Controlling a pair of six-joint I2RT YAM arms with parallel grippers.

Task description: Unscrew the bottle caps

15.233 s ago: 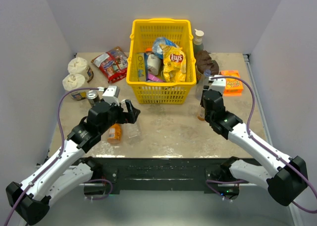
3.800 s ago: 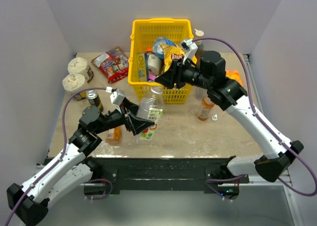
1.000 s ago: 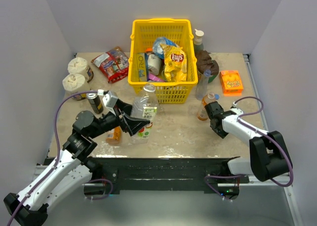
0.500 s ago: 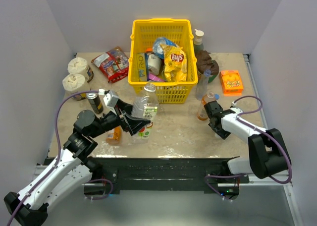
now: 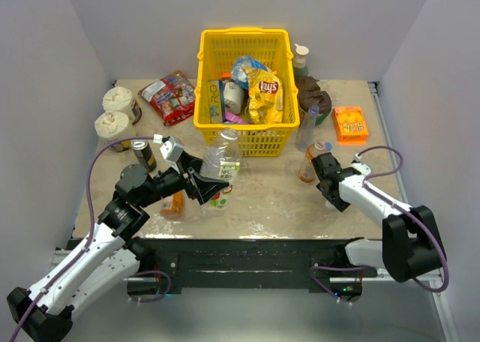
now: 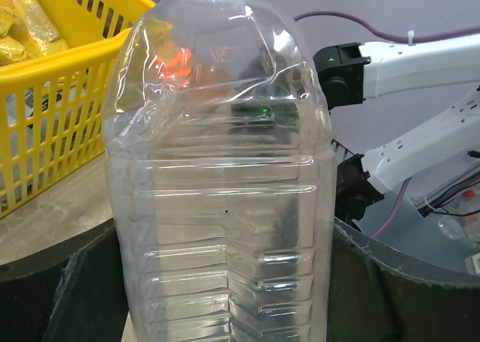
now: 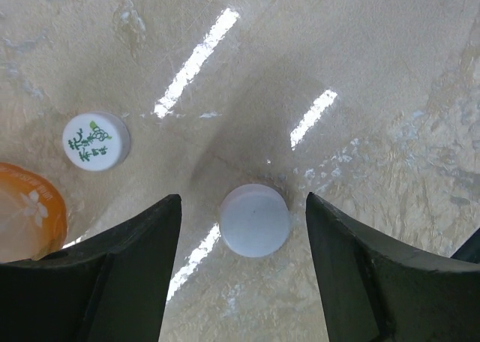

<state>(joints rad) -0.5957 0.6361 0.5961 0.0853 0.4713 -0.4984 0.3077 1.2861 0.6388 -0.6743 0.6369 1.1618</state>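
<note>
My left gripper (image 6: pixel 225 282) is shut on a big clear bottle (image 6: pixel 221 169), one finger on each side of its ribbed body. In the top view this bottle (image 5: pixel 220 164) stands upright in front of the basket, and its neck is cut off in the left wrist view. My right gripper (image 7: pixel 244 207) points down at the table, open, with a plain white cap (image 7: pixel 255 219) lying loose between its fingers. A printed white cap (image 7: pixel 96 140) lies to the left, beside the base of the orange-label bottle (image 7: pixel 26 207). That bottle (image 5: pixel 310 164) stands just left of my right gripper (image 5: pixel 330 198).
The yellow basket (image 5: pixel 242 38) full of snacks stands at the back middle. A slim clear bottle (image 5: pixel 305 129) stands right of it. A small orange juice bottle (image 5: pixel 174 202) lies by my left arm, near a dark can (image 5: pixel 144 153). Two white tubs (image 5: pixel 114 111) sit far left.
My right gripper has opened and the white cap now lies free on the table between its fingers. The left gripper still holds the clear bottle in nearly the same place.
</note>
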